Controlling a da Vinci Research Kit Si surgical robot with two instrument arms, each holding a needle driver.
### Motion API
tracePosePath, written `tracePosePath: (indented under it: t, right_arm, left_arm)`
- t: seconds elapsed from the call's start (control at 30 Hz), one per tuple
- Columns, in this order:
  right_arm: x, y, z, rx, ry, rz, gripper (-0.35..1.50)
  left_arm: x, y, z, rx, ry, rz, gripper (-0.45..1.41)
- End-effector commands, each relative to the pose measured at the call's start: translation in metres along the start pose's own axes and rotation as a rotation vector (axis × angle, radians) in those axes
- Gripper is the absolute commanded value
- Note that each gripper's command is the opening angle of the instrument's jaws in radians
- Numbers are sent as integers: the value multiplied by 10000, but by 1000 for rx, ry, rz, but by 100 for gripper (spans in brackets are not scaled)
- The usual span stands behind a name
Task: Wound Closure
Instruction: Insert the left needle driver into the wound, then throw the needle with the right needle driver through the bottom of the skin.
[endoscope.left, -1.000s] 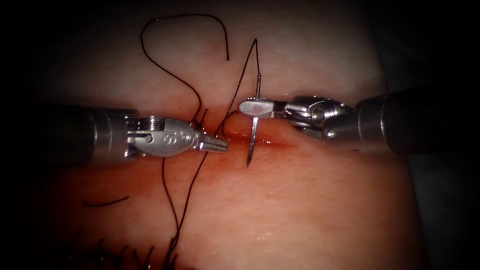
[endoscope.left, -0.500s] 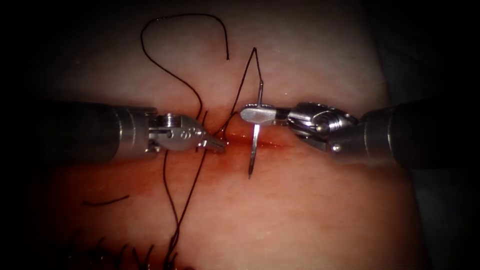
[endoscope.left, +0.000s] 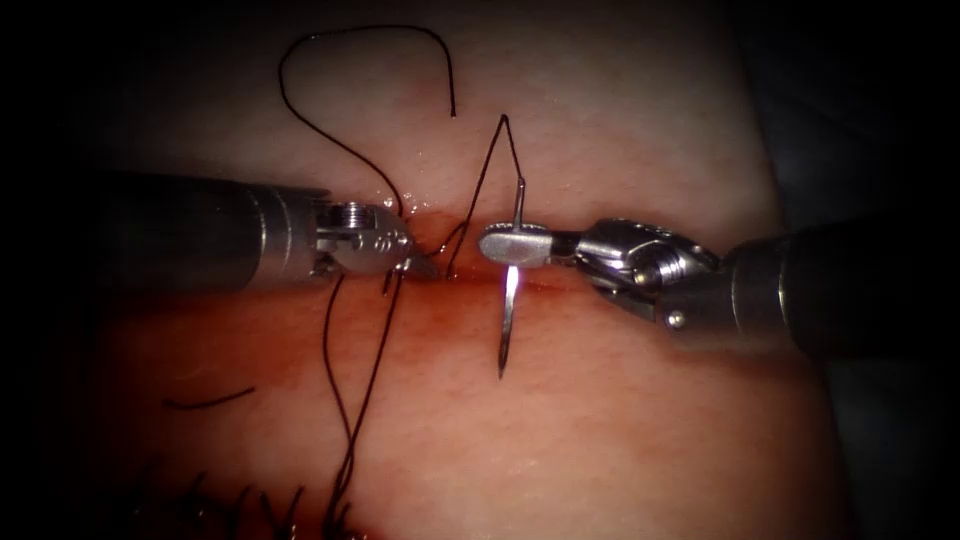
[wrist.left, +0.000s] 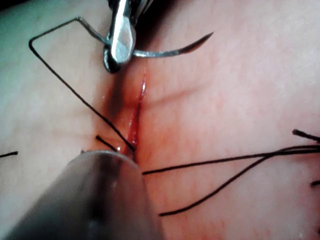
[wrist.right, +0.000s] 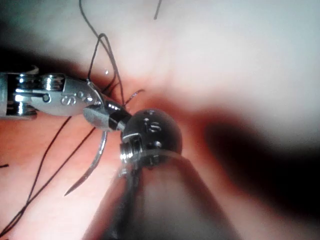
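Right tool holds the needle above the cut; left tool rests at the cut's left end.

The right arm's silver needle driver (endoscope.left: 512, 245) clamps the curved steel needle (endoscope.left: 508, 320) near its thread end, point free over the pale pork tissue (endoscope.left: 620, 430), not in it. The left arm's silver needle driver (endoscope.left: 425, 265) seems closed, possibly pinching the dark thread (endoscope.left: 345, 390) at the red, wet cut (endoscope.left: 545, 285).

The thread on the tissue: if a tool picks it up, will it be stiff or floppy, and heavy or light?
Probably floppy: the thread lies in loose curves on the tissue. Likely very light, since it is hair-thin beside the needle held by the right tool. It may cling, as the surface looks wet.
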Motion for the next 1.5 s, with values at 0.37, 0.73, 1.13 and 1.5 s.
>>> tracePosePath:
  t: [0.37, 0.73, 1.13, 1.5]
  right_arm:
    - [4, 27, 36, -52, 46, -245, -35]
    - [10, 43, 44, -123, 119, -399, -35]
    - [5, 48, 61, -177, 168, -587, -35]
    - [-10, 57, 69, -205, 156, -760, -35]
  left_arm:
    - [3, 8, 26, -95, -77, 21, -26]
    - [7, 18, 17, -118, -54, -20, 16]
    - [12, 23, 15, -127, -26, -42, 16]
    - [9, 27, 12, -129, -27, -68, 29]
